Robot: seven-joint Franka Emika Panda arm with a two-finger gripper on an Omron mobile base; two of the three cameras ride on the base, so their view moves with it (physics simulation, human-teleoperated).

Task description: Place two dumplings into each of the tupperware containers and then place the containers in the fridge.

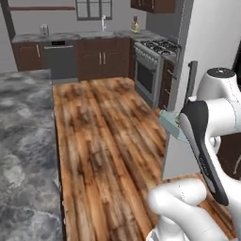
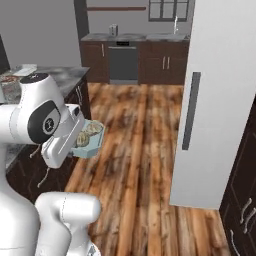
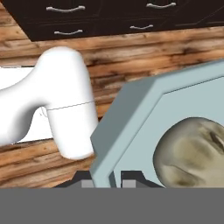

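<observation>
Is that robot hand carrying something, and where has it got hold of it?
Yes: the gripper pinches the rim of the pale blue-teal tupperware container, its wall between the fingertips, with dumplings inside.

A home kitchen, apparently: stove, fridge, dark cabinets, marble counter.

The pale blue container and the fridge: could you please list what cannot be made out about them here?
- Pale blue container: right base view, near half behind the arm; dumplings too blurred to count.
- Tool: hand view, tips cut by bottom edge.
- Fridge: interior hidden by its door.
</observation>
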